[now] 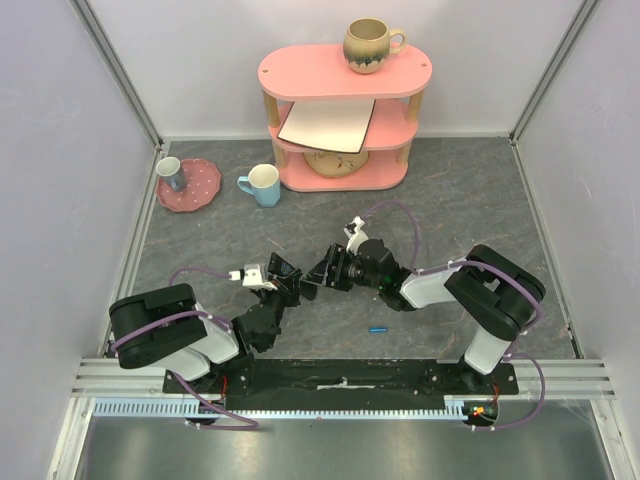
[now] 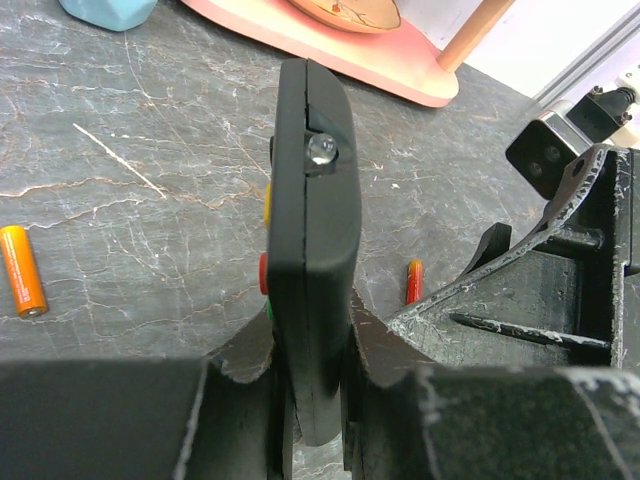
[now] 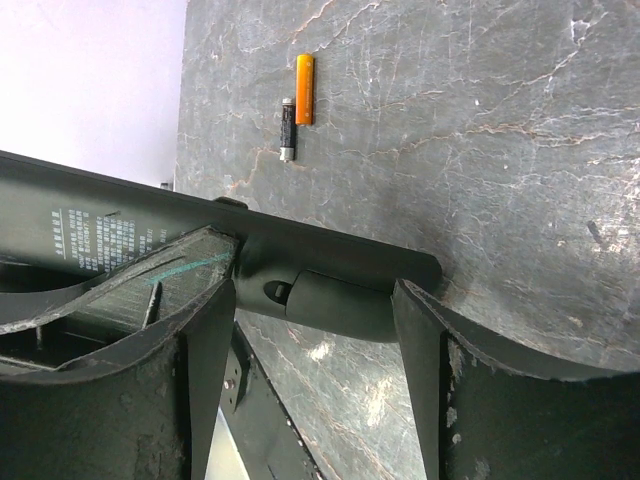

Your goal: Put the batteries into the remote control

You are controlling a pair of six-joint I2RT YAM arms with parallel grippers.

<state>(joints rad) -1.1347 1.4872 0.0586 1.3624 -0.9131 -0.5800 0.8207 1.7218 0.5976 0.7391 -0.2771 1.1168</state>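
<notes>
**Light, Slick, Easy to Lose**

Clamps the remote control (image 2: pixel 312 200) in the left gripper (image 2: pixel 312 360), pinched across its thin body at the near end and stood on edge above the table (image 2: pixel 150 150). Shows the right gripper (image 3: pixel 315 285) spread wide just beside the remote, clasping nothing. Finds an orange battery (image 2: pixel 22 270) lying loose on the tabletop at the left of the left wrist view, a red-orange battery (image 2: pixel 413 282) near the right gripper in that same view, and a blue battery (image 1: pixel 378 328) closer to the arm bases in the top view. Cannot tell the state of the battery bay from these views.

Expect a light, rigid plastic bar with smooth faces, likely to twist or slide in a pinch so close to one end. Better braced nearer mid-length before pushing anything in. Avoid squeezing on the buttons (image 2: pixel 263 272) along its edge.

Treat each battery as a small, hard, slick cylinder, apt to roll away or squirt out from the pads. Take it across the middle of the barrel, with fingers square to the long axis and both ends free for seating. Press gently against the likely spring contact.
</notes>
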